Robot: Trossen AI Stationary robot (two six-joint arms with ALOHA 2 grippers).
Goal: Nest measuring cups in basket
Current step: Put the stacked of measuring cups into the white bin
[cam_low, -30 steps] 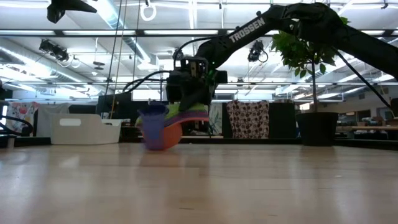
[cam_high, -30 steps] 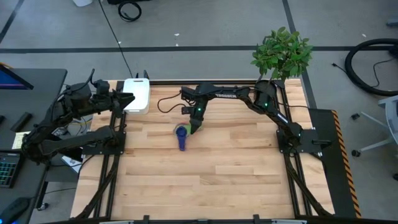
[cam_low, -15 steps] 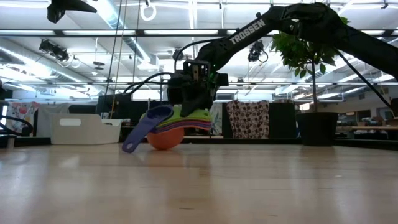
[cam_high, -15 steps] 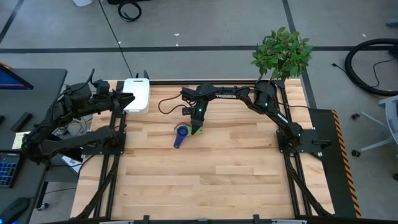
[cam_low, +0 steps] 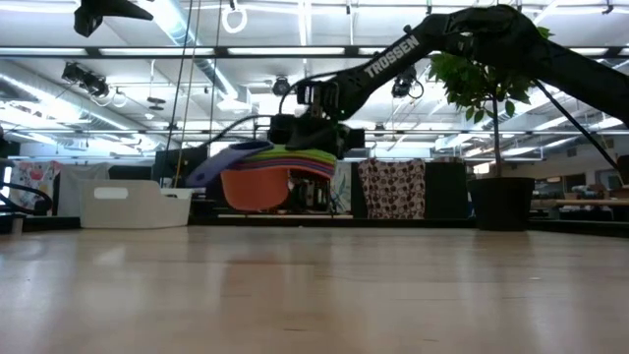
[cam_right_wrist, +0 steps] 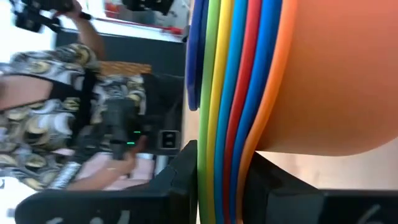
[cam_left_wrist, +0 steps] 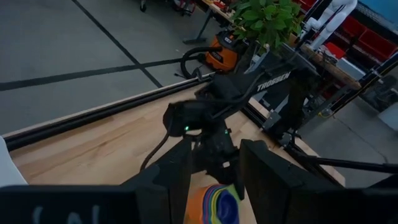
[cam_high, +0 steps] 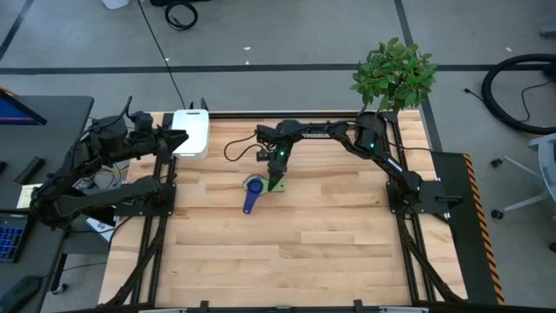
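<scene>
You have the nested measuring cups (cam_low: 263, 177) clamped by their handles in the right gripper (cam_high: 276, 178), lifted off the table mid-board; next carry them to the basket (cam_high: 190, 132) beside the idle, half-open left gripper (cam_high: 178, 139)

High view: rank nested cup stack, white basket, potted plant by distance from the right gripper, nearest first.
From the right gripper:
1. Nested cup stack: in its fingers, lifted off the table at centre.
2. White basket: at the table's far left edge, by the left gripper.
3. Potted plant: far right corner, farthest.
</scene>
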